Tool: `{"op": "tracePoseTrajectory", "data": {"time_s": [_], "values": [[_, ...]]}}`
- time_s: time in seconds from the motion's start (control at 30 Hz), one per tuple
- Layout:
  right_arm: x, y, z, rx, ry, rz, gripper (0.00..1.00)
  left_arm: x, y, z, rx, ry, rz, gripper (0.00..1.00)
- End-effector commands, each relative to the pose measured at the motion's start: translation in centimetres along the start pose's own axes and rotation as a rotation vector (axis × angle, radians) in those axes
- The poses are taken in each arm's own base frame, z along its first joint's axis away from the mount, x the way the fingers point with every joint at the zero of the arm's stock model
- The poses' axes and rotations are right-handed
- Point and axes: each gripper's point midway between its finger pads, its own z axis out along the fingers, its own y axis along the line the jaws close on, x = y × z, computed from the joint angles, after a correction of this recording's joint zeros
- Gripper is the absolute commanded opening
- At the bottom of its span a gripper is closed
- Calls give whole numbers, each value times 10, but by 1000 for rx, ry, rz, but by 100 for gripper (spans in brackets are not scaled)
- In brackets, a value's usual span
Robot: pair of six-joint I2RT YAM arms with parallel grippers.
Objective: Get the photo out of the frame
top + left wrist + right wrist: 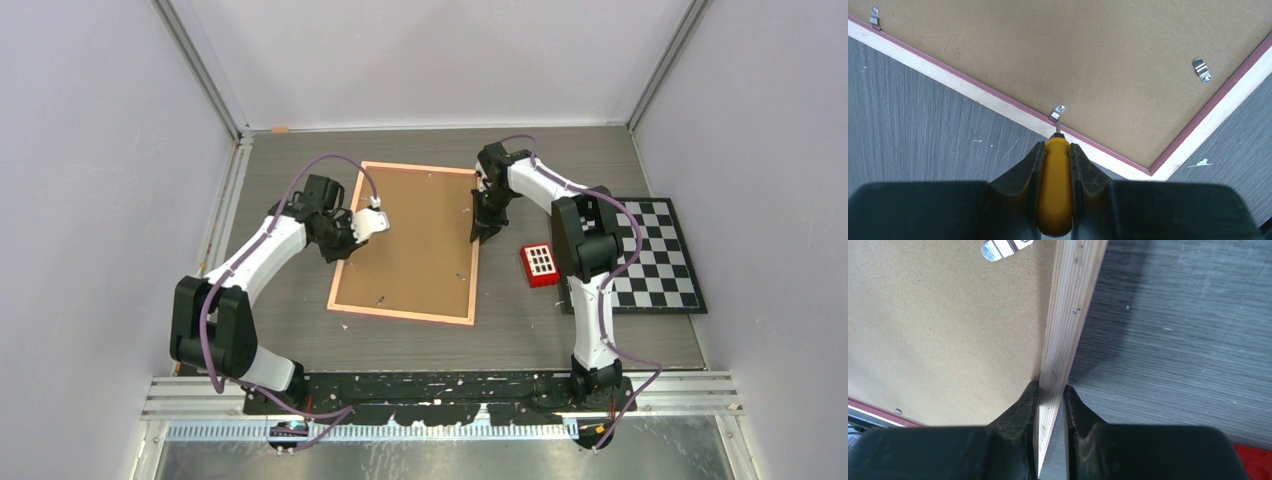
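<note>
LOOSENING THE BACK: The left tool (1054, 150), clamped on a yellow-handled screwdriver (1054, 200), sets the blade tip against a metal clip (1058, 111) just ahead of it on the brown back of the frame (415, 240), which lies face down between both tools. The right tool (1051, 390) pinches the frame's wooden edge. The photo is out of sight, presumably beneath that back. Clip-turning appears to be the step in hand; next comes a careful twist to swing the clip clear. Grey wood-grain worktop (520, 330), pale walls (110, 150) around

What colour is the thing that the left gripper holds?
The tool is orange-yellow; the left wrist view shows it best.
</note>
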Motion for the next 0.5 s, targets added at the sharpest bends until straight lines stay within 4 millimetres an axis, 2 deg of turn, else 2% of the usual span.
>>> {"op": "tracePoseTrajectory", "data": {"time_s": [0.0, 0.27, 0.47], "values": [[-2, -8, 10, 28, 10, -66, 1, -12, 18, 7, -63, -39, 40, 0], [-1, -8, 12, 25, 18, -75, 1, -25, 25, 11, -115, -83, 81, 0], [-1, -9, 13, 26, 20, -80, 0, -30, 22, 16, -94, -97, 74, 0]]}}
